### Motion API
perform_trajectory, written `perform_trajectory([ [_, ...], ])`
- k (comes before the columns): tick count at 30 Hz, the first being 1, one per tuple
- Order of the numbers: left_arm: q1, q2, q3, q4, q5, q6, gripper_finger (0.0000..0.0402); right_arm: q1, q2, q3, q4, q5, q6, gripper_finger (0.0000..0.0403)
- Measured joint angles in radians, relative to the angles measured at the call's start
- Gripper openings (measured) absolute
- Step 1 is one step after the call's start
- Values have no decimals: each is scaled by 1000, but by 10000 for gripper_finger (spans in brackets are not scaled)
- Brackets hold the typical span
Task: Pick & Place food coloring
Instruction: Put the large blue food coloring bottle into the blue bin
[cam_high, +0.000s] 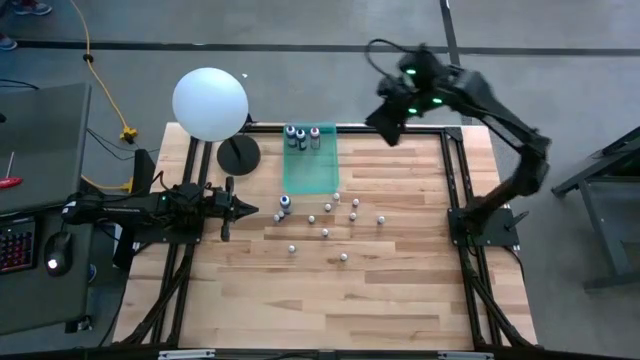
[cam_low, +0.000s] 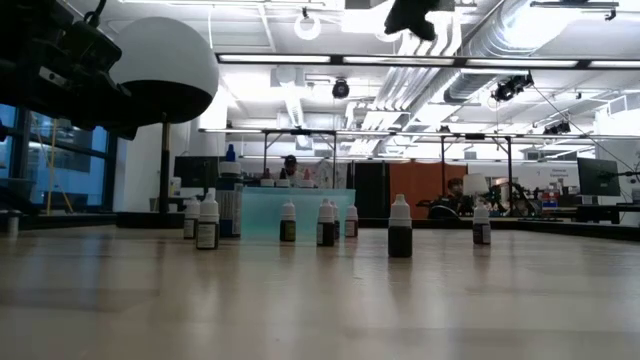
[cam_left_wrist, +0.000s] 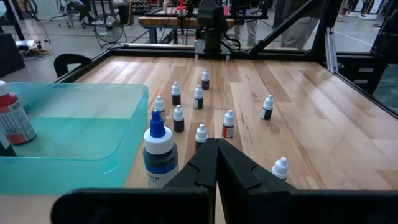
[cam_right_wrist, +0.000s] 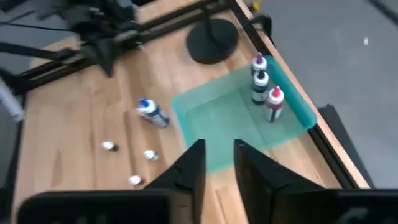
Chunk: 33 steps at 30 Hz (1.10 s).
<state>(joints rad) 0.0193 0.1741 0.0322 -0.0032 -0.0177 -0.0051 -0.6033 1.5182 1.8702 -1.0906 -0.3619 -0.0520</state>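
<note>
Several tiny white-capped food coloring bottles (cam_high: 340, 215) stand scattered on the wooden table near the middle, also seen in the left wrist view (cam_left_wrist: 199, 96). A larger blue-capped bottle (cam_high: 284, 205) stands by the near end of the translucent green tray (cam_high: 310, 170). Three larger bottles (cam_right_wrist: 264, 87) stand inside the tray at its far end. My left gripper (cam_left_wrist: 216, 152) is shut and hovers low at the table's left, pointing at the blue-capped bottle (cam_left_wrist: 158, 152). My right gripper (cam_right_wrist: 219, 155) is nearly shut, raised high over the far right edge (cam_high: 385, 128), looking down on the tray.
The white ball-shaped lamp (cam_high: 210, 103) stands on a round black base (cam_high: 238, 155) at the far left, beside the tray. A black frame (cam_high: 455, 170) borders the table. Bare wood (cam_high: 330, 300) lies toward the near edge. People and benches show in the room beyond.
</note>
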Motion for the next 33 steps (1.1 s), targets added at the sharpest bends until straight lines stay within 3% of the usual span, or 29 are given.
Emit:
perform_trajectory([
  [4, 0, 0, 0, 0, 0, 0, 0, 4, -130, -16, -33, 11, -14, 7],
  [8, 0, 0, 0, 0, 0, 0, 0, 0, -290, -120, -31, -24, -15, 8],
  [11, 0, 0, 0, 0, 0, 0, 0, -16, -452, -276, 39, -30, 7, 2],
  [17, 0, 0, 0, 0, 0, 0, 0, -50, -791, -713, 420, -56, 169, 1],
  [21, 0, 0, 0, 0, 0, 0, 0, -51, -937, -981, 655, -98, 292, 1],
  [28, 0, 0, 0, 0, 0, 0, 0, -51, -1016, -1336, 1109, -145, 488, 0],
  [33, 0, 0, 0, 0, 0, 0, 0, -46, -1014, -1490, 1387, -98, 545, 0],
])
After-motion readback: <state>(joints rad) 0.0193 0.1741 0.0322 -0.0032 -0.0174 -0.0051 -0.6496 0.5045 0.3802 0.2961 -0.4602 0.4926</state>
